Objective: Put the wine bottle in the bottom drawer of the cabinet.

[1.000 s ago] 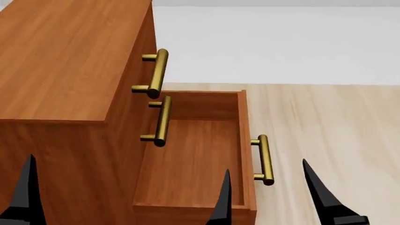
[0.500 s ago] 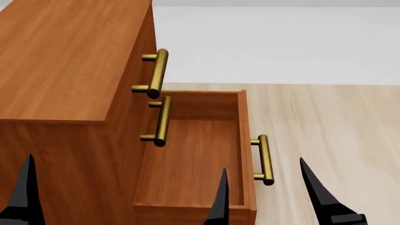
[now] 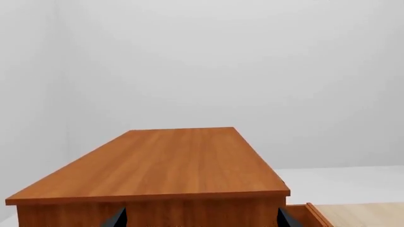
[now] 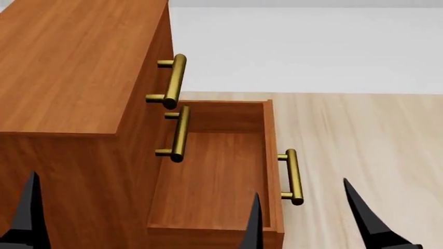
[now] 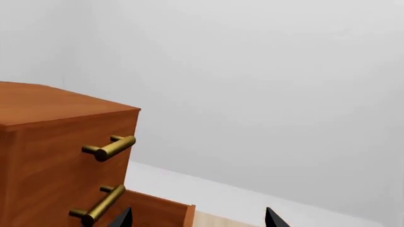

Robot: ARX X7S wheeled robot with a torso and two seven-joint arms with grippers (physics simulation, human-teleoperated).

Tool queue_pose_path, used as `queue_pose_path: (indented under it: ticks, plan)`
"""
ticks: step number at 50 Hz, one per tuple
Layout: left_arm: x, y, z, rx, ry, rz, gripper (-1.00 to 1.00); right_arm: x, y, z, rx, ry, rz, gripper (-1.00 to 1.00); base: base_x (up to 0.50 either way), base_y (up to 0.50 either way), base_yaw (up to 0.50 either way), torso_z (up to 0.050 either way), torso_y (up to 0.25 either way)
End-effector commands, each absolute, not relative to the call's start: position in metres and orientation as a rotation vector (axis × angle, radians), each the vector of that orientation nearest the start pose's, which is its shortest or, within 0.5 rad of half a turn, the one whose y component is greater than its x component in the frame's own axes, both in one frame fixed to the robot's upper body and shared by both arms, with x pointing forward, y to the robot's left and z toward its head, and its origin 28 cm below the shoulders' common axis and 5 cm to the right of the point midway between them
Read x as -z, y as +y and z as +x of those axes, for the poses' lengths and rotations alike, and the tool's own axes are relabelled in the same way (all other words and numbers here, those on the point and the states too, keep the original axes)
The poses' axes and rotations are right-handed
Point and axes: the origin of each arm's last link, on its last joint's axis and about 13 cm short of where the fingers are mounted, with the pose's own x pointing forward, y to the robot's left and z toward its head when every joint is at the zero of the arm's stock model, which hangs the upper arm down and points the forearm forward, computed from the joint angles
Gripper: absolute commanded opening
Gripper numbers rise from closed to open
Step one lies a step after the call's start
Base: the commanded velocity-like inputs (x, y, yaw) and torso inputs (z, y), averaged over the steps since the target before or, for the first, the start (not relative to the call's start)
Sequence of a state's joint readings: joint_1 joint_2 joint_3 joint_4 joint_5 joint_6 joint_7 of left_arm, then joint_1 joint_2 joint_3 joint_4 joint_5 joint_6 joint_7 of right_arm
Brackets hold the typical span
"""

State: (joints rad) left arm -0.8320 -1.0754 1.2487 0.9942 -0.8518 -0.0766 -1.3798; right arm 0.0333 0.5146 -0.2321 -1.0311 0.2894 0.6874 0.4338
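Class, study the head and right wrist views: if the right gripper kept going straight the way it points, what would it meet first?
Probably nothing nearby: the right gripper points past the open reddish-brown bottom drawer's front, toward bare pale floor and grey wall. Depth is uncertain.

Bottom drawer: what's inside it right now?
Nothing shows inside the bottom drawer: in the head view it stands pulled out with a bare wooden floor. The right gripper covers its near corner. No wine bottle appears in any view.
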Motion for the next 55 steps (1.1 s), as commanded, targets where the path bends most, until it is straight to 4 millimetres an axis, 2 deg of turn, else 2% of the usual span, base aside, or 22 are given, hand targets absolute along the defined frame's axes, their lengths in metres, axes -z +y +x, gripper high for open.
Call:
queue_pose_path:
  ticks: [1,20,55]
  plan:
    - [-0.191,0.203,0.134,0.01,-0.245,0.03,1.0,-0.164,-0.112,0.14,-0.087,-0.275,-0.248,1.0,0.0,0.0,0.0,0.0,0.0]
    - [-0.189,0.203,0.135,0.01,-0.244,0.03,1.0,-0.157,-0.12,0.134,-0.029,-0.242,-0.279,1.0,0.0,0.0,0.0,0.0,0.0]
    - [-0.187,0.204,0.136,0.002,-0.239,0.034,1.0,-0.155,-0.138,0.122,0.128,-0.201,-0.301,1.0,0.0,0.0,0.0,0.0,0.0]
